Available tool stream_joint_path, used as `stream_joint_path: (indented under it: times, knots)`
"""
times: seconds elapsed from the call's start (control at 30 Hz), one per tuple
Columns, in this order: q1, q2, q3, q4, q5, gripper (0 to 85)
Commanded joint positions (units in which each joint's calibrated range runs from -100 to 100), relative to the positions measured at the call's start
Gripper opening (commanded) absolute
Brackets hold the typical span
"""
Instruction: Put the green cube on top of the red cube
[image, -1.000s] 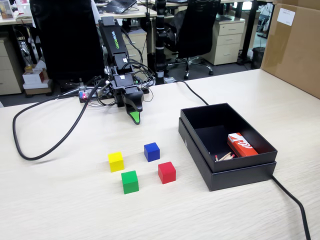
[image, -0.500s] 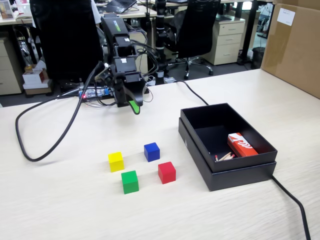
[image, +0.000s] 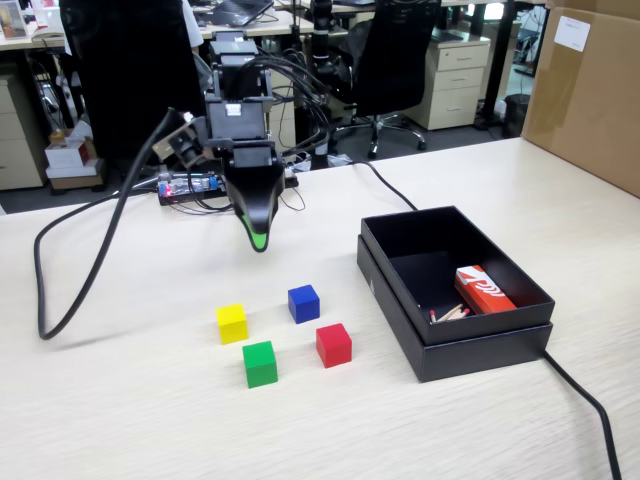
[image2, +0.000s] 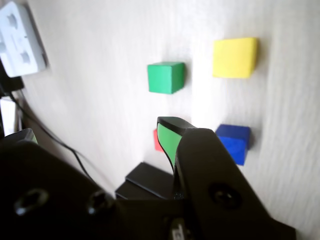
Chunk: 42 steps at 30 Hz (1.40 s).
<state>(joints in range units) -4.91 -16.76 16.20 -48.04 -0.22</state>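
Progress: nil, we judge; grasp, lift and stacking all remain. Small matte bright green solid cube (image: 260, 363) sits on the pale wood-grain table (image: 120, 420), the small plain red solid cube (image: 334, 344) just beside it at 2 o'clock in the fixed view. Black green-tipped gripper (image: 259, 240) hangs above, empty; jaw state we cannot tell. Office chairs and desks behind.
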Motion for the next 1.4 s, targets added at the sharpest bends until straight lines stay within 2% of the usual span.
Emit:
stream_joint_path:
  times: [0.0,0.33,1.23,1.37]
  knots:
    - [-0.34,6.49,8.55,0.05,-1.17,47.3]
    - [-0.63,26.00,16.16,0.05,-1.66,47.6]
    - [-0.29,41.61,21.60,0.05,-2.25,47.5]
    - [-0.10,42.41,21.51,0.05,-2.39,44.1]
